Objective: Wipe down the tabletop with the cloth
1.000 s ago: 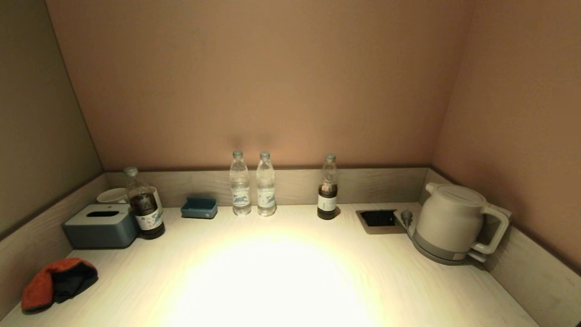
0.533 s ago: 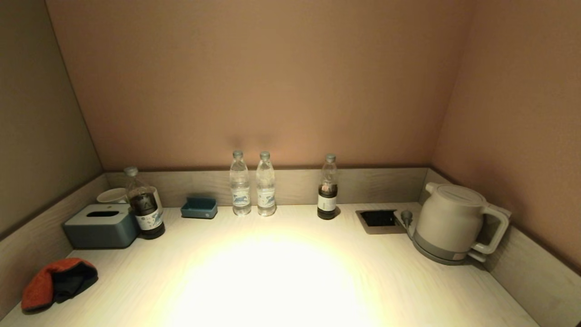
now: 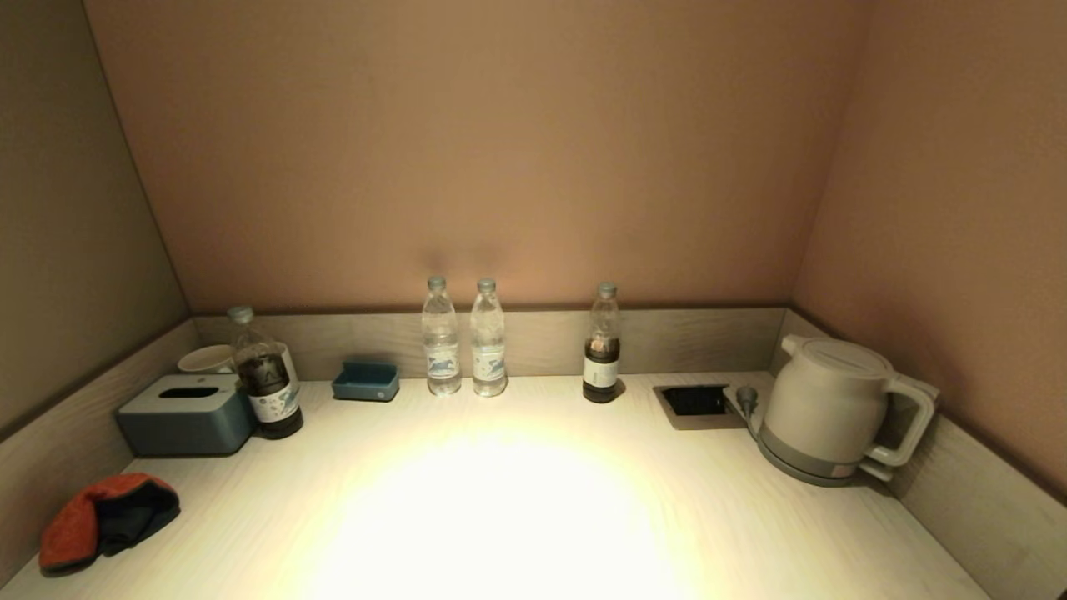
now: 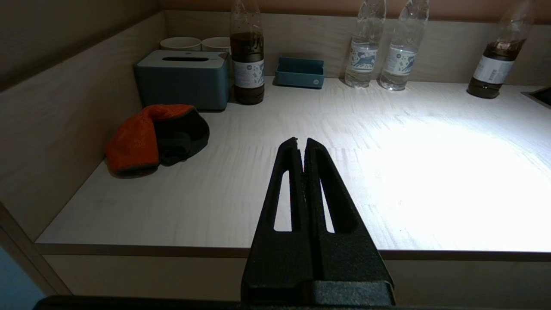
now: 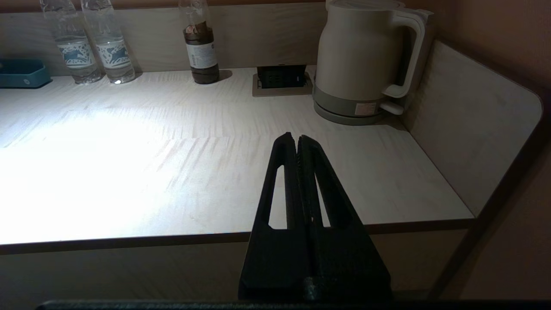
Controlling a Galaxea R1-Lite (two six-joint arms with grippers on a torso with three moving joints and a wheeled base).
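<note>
An orange and dark grey cloth (image 3: 104, 518) lies crumpled at the front left of the pale tabletop (image 3: 517, 517), against the left side panel; it also shows in the left wrist view (image 4: 157, 137). My left gripper (image 4: 303, 143) is shut and empty, held near the table's front edge, to the right of the cloth and apart from it. My right gripper (image 5: 297, 138) is shut and empty near the front edge on the right side. Neither gripper shows in the head view.
Along the back stand a blue-grey tissue box (image 3: 185, 414), two cups (image 3: 208, 359), a dark drink bottle (image 3: 265, 377), a small blue tray (image 3: 366, 381), two water bottles (image 3: 463, 340) and another dark bottle (image 3: 603, 346). A socket recess (image 3: 696, 402) and a white kettle (image 3: 829, 408) stand at the right.
</note>
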